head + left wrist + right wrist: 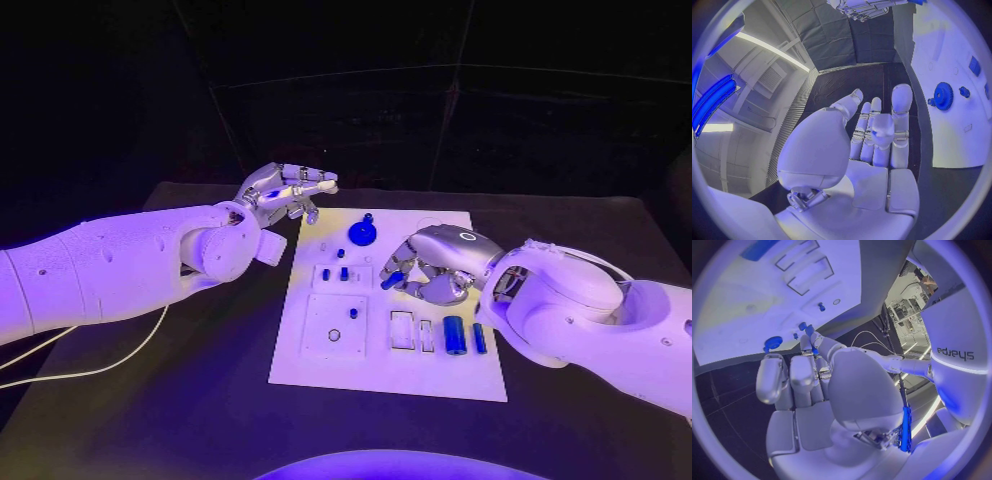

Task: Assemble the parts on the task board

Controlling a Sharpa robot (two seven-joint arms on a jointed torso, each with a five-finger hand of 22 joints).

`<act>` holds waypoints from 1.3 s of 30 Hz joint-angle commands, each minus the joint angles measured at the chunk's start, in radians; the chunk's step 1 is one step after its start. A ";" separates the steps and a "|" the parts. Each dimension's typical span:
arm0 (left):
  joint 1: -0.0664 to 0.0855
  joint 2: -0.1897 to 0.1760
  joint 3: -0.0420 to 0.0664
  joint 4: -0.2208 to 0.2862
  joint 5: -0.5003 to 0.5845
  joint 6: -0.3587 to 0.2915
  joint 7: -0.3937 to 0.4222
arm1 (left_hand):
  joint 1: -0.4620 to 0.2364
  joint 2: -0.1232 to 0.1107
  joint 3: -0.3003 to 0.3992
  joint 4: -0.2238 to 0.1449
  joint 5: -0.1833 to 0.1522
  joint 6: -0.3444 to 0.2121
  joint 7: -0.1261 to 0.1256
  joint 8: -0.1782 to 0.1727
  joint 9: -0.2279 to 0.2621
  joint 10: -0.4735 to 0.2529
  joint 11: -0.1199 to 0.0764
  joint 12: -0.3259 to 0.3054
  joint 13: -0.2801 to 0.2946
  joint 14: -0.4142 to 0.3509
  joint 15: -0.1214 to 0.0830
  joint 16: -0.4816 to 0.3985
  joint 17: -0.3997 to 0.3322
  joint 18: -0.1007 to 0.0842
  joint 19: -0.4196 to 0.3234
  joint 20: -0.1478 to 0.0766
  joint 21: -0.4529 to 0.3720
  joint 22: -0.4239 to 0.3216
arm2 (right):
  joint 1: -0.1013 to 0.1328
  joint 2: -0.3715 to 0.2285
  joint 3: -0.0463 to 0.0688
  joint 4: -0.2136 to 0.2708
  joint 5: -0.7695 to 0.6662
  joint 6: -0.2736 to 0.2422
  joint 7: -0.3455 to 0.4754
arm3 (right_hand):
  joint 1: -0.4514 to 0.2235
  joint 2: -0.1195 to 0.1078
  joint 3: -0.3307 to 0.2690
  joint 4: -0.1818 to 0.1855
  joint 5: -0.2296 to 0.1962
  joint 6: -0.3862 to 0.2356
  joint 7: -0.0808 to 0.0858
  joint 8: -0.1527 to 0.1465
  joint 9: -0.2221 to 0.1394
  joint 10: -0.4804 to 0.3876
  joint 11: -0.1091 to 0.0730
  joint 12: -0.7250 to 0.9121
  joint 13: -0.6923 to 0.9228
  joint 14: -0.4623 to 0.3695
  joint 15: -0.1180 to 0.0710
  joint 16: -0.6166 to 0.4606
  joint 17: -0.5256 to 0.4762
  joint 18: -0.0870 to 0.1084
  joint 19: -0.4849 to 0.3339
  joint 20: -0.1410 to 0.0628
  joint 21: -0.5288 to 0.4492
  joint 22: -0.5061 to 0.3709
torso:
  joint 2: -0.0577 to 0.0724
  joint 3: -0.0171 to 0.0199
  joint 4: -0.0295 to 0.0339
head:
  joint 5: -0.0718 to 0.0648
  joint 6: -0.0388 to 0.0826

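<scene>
The task board (387, 375) is seen in the head view as a white plate lying flat on the black table (173, 420), between the 2 arms. The right hand (430, 268) is held over the middle of the board, fingers curled inward, and a small blue part (392, 280) is pinched at its fingertips; in the right wrist view a blue piece (815, 352) is seen between the thumb and the fingers. Just beyond this hand, toward the far edge of the board, a blue gear (362, 234) is seated, shown also in the left wrist view (944, 95) and the right wrist view (772, 343). Beside the fingertips of the right hand, small blue pegs (335, 273) stand in the board. Nearer the robot than the right hand, 2 blue bars (464, 336) lie side by side next to outlined rectangular recesses (413, 331), and a square recess with a ring (335, 337) is set beside those.

The left hand (286, 190) is held off the board, just past its far corner on the left-arm side. In the left wrist view its fingers (901, 120) are stretched out side by side with nothing in them.

The word "sharpa" (955, 353) is printed on the robot's white body seen in the right wrist view, reading upside down there. A white cable (87, 365) lies on the table below the left arm.
</scene>
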 commanded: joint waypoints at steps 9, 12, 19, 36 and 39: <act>0.002 0.004 0.001 0.003 0.003 0.010 0.003 | 0.004 0.010 -0.004 -0.001 0.001 -0.005 0.002 0.004 0.000 -0.006 0.001 0.008 0.002 -0.005 0.001 0.002 -0.002 0.006 -0.001 0.000 -0.004 -0.002 | -0.009 0.138 -0.013 -0.066 0.025 0.015 0.047 | -0.013 -0.006 0.005 -0.003 0.002 -0.001 0.008 -0.002 0.000 -0.005 -0.001 -0.008 -0.001 0.003 -0.001 0.006 -0.001 -0.020 -0.001 0.003 0.004 0.000 | 0.000 -0.0012 0.0014 | 0.014 -0.013; 0.002 0.005 0.001 0.003 0.003 0.010 0.004 | 0.004 0.010 -0.004 -0.001 0.001 -0.005 0.002 0.004 0.000 -0.006 0.001 0.008 0.002 -0.005 0.001 0.002 -0.002 0.006 -0.001 0.000 -0.004 -0.002 | -0.016 0.164 -0.029 -0.079 0.024 0.024 0.053 | -0.013 -0.006 0.006 -0.003 0.004 0.000 0.008 -0.002 0.000 -0.004 -0.001 -0.009 -0.001 0.003 -0.001 0.007 0.000 -0.020 -0.001 0.003 0.004 0.001 | 0.000 -0.0013 0.0003 | 0.018 -0.015; 0.002 0.009 0.001 0.003 0.003 0.010 0.004 | 0.004 0.010 -0.004 -0.001 0.001 -0.005 0.002 0.004 0.000 -0.006 0.001 0.008 0.002 -0.005 0.001 0.002 -0.002 0.006 -0.001 0.000 -0.004 -0.002 | -0.037 0.208 -0.046 -0.103 -0.008 0.061 0.055 | -0.013 -0.006 0.006 -0.004 0.006 0.000 0.008 -0.002 -0.001 -0.004 -0.001 -0.009 -0.001 0.003 -0.001 0.007 0.001 -0.020 -0.001 0.003 0.005 0.001 | 0.000 -0.0004 0.0020 | 0.022 -0.021; 0.002 0.012 0.001 0.002 0.003 0.011 0.005 | 0.004 0.010 -0.004 -0.001 0.001 -0.005 0.002 0.004 0.000 -0.006 0.001 0.008 0.002 -0.005 0.001 0.002 -0.002 0.006 -0.001 0.000 -0.004 -0.002 | -0.060 0.255 -0.079 -0.150 -0.074 0.124 0.046 | -0.015 -0.009 0.007 -0.005 0.010 -0.001 0.008 -0.003 -0.001 -0.003 0.000 -0.012 -0.001 0.003 -0.001 0.006 -0.002 -0.019 -0.002 0.004 0.004 0.000 | 0.000 -0.0001 0.0021 | 0.036 -0.030; 0.002 0.012 0.001 0.002 0.003 0.012 0.005 | 0.004 0.010 -0.004 -0.001 0.001 -0.005 0.002 0.004 0.000 -0.006 0.001 0.008 0.002 -0.005 0.001 0.002 -0.002 0.006 -0.001 0.000 -0.004 -0.002 | -0.061 0.258 -0.079 -0.152 -0.079 0.124 0.045 | -0.015 -0.009 0.007 -0.005 0.010 -0.001 0.008 -0.003 -0.001 -0.003 0.000 -0.012 -0.001 0.003 -0.001 0.006 -0.002 -0.019 -0.002 0.004 0.004 0.000 | 0.000 0.0003 0.0017 | 0.037 -0.031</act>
